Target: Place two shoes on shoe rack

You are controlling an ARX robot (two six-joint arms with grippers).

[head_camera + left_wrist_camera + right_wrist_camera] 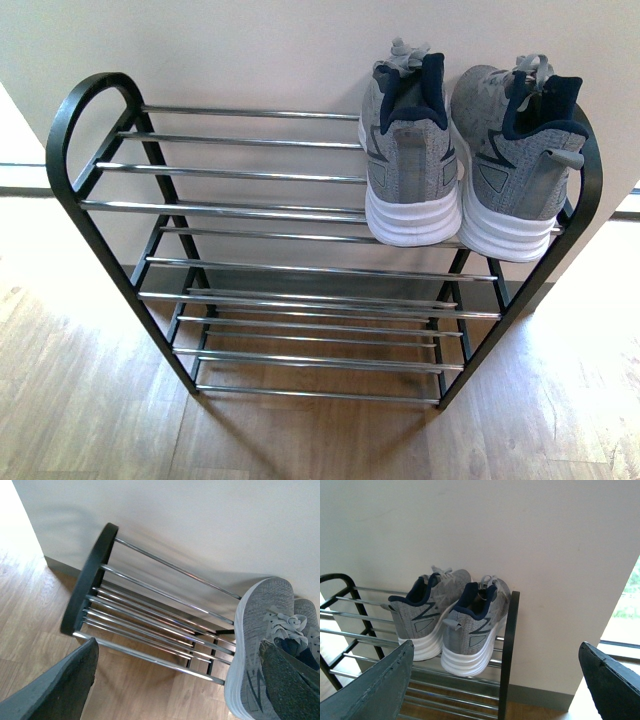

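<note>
Two grey knit sneakers with white soles stand side by side, heels toward me, on the right end of the shoe rack's [250, 172] top shelf: the left shoe [410, 150] and the right shoe [515, 160]. The rack has a black frame and silver rods. No arm shows in the front view. In the left wrist view my left gripper [180, 680] is open and empty, off the rack's front, with one sneaker [260, 645] beside a finger. In the right wrist view my right gripper [495, 685] hangs open and empty, back from the pair [450, 620] near the rack's right end post [507, 650].
A pale wall rises right behind the rack. Wood-look floor [90, 400] spreads below and in front. The lower shelves [320, 330] hold nothing. A window edge and bright floor show at the far right [625, 630] of the right wrist view.
</note>
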